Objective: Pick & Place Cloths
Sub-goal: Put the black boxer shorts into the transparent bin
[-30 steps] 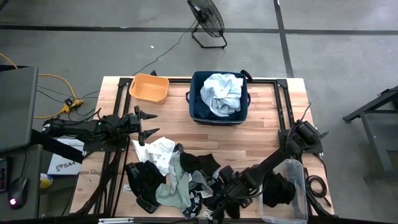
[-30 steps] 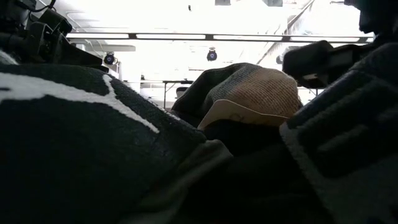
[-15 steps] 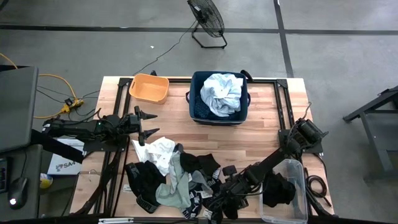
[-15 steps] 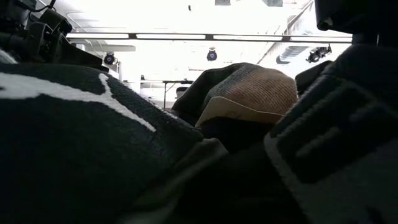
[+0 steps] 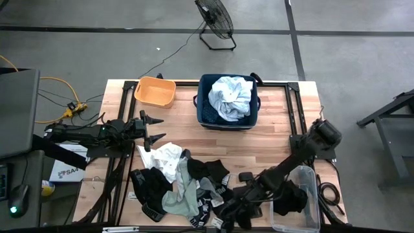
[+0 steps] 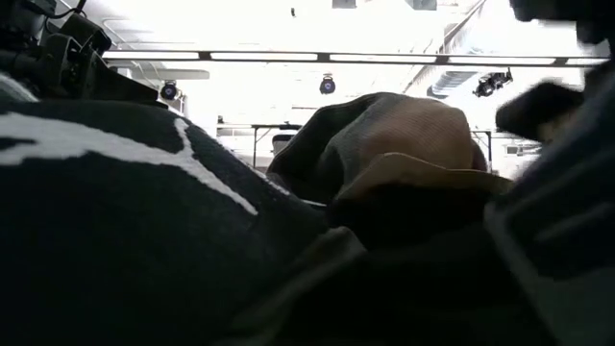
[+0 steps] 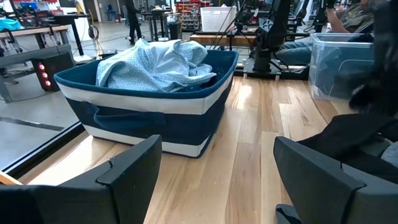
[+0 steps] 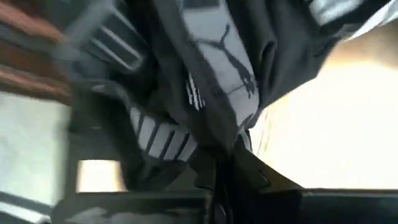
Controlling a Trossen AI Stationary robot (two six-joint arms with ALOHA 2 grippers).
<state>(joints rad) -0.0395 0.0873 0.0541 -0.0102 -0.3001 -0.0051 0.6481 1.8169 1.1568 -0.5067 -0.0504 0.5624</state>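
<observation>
Right gripper (image 5: 244, 198) now closed, pinching black sock (image 8: 217, 81)

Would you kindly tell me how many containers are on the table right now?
3: an orange tub at the far left, a navy bin holding a pale shirt at the far middle, and a clear bin at the near right. None seems hidden.

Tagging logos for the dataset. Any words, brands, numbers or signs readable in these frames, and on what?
No word or number reads clearly in any view.
Leaping-cat logo, no lettering: on the black-and-grey cloth in the right wrist view.
White marks on the dark cloth, low view: shape only, not readable.
White box under the left arm, high view: print too small to read.
Store signs behind the navy bin, left wrist view: blurred.
</observation>
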